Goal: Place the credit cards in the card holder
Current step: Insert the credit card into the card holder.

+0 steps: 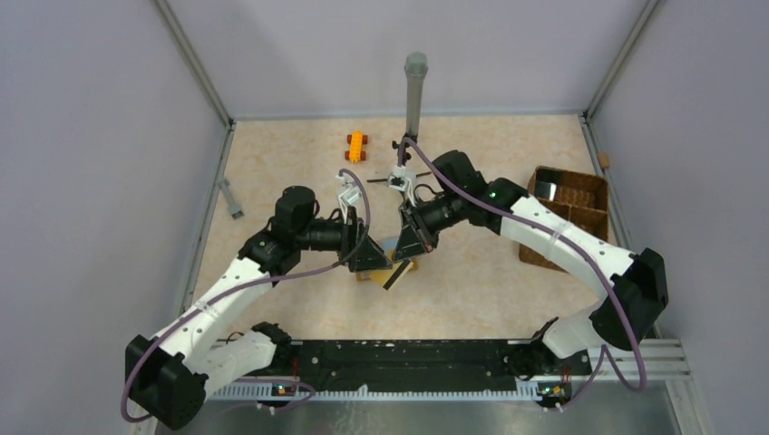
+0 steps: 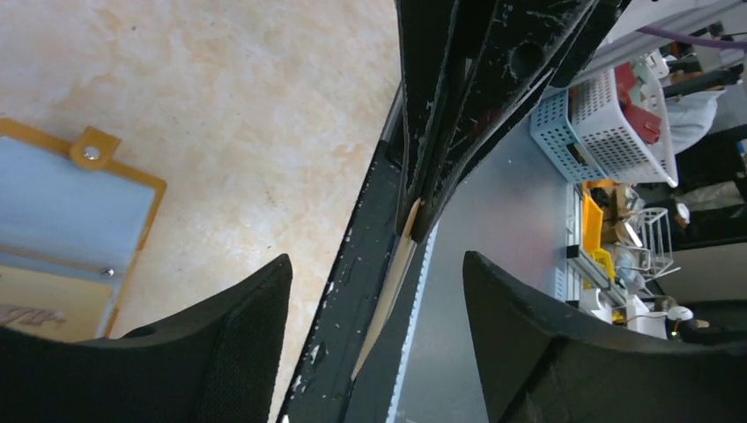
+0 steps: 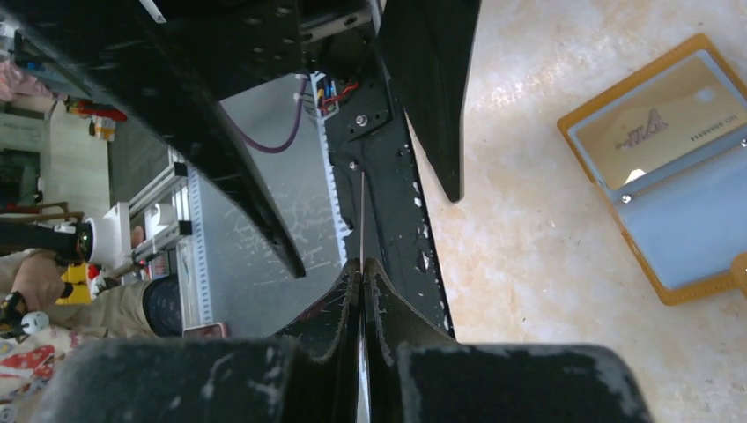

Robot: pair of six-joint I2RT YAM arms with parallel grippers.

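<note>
Matt orange card holder [image 2: 92, 138], smooth marbled table [image 2: 220, 88], woven wicker basket [image 1: 594, 195]

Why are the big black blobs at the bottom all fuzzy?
Left wrist view: they're the left gripper's fingers, probably too near the lens; the card holder behind is sharp. Right wrist view: the right gripper's fingers blur likewise, with a small white glint on the card holder.

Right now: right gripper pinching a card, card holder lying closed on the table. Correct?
Not quite: the card holder lies open, not closed, as the right wrist view shows. The right gripper is indeed pinching a card.
</note>
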